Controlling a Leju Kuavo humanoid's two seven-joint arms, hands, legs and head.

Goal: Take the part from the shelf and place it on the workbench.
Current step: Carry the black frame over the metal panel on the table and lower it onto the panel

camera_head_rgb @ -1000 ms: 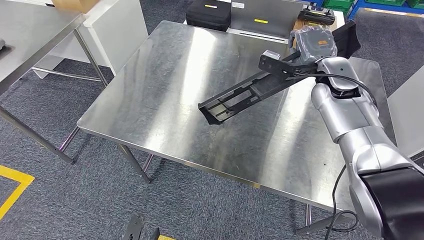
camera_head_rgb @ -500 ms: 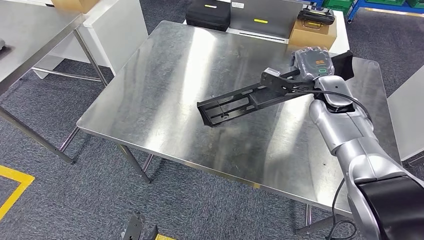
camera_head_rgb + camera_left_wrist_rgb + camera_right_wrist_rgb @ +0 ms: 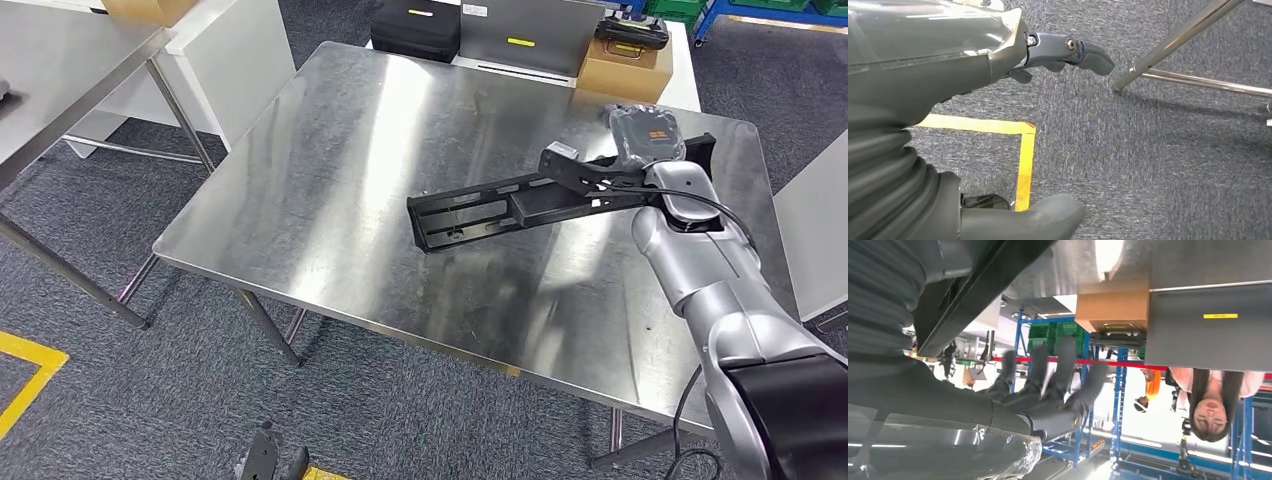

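The part (image 3: 500,205) is a long black bracket, lying low and nearly flat over the steel workbench (image 3: 330,150), its far end close to the surface. My right hand (image 3: 645,130), under a clear plastic cover, is at the part's near end. In the right wrist view the fingers (image 3: 1048,375) are stretched out and apart, blurred, away from the part (image 3: 978,290); I see none of them curled around it. My left hand (image 3: 948,75) hangs over the carpet with its fingers (image 3: 1083,50) apart, holding nothing.
A cardboard box (image 3: 620,70) and a black case (image 3: 418,28) stand behind the workbench. Another steel table (image 3: 60,70) and a white cabinet (image 3: 235,60) are at the left. Yellow tape (image 3: 25,375) marks the floor. A person (image 3: 1213,400) stands beyond, near blue racks.
My right arm has come down and slightly right, lowering the part from a tilt to nearly flat on the workbench. The left arm has moved up a little.
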